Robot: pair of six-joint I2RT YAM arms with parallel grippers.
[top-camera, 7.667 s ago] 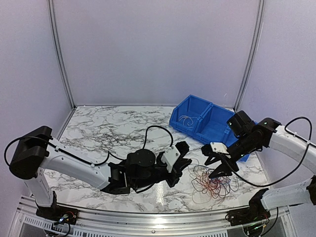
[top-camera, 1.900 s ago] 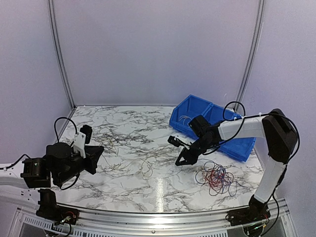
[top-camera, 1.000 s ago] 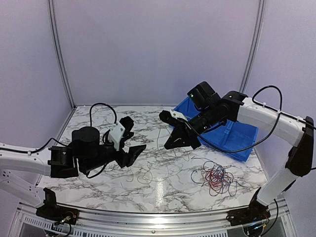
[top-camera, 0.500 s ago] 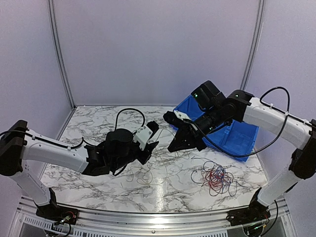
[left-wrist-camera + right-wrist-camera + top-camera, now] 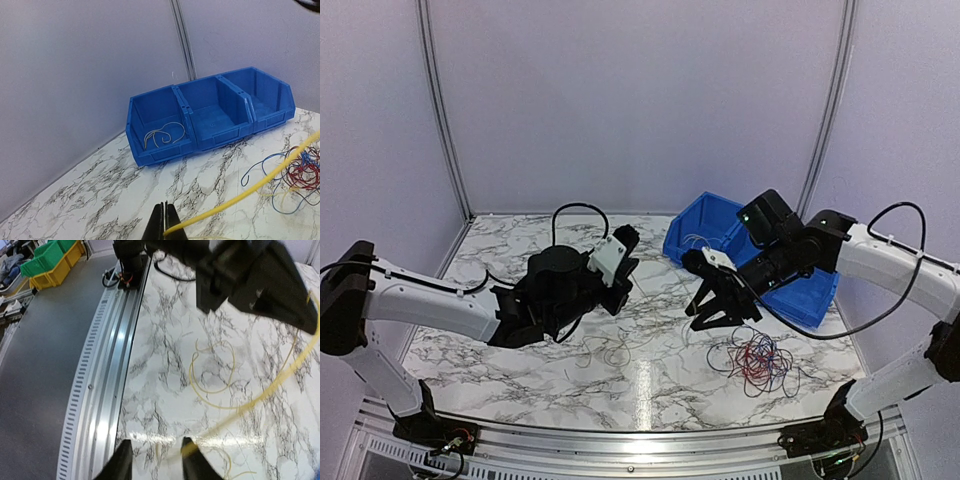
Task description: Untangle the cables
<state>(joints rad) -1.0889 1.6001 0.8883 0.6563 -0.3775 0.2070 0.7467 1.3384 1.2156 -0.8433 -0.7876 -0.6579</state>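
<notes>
Cables [image 5: 755, 362] lie bunched by the table's [image 5: 500, 250] right front edge; your left gripper [image 5: 163, 222] pinches a yellow strand [image 5: 250, 188], seemingly to draw it clear, while your right gripper [image 5: 156, 455] hangs with jaws parted.

Your bin [image 5: 682, 240] sits back-right on the table [image 5: 500, 250], one strand [image 5: 161, 134] in its left compartment. Cable tangle [image 5: 755, 362] lies before it; loose loops [image 5: 610, 350] left of that. Long strand [image 5: 240, 192] runs from left gripper [image 5: 163, 222] to right gripper.
</notes>
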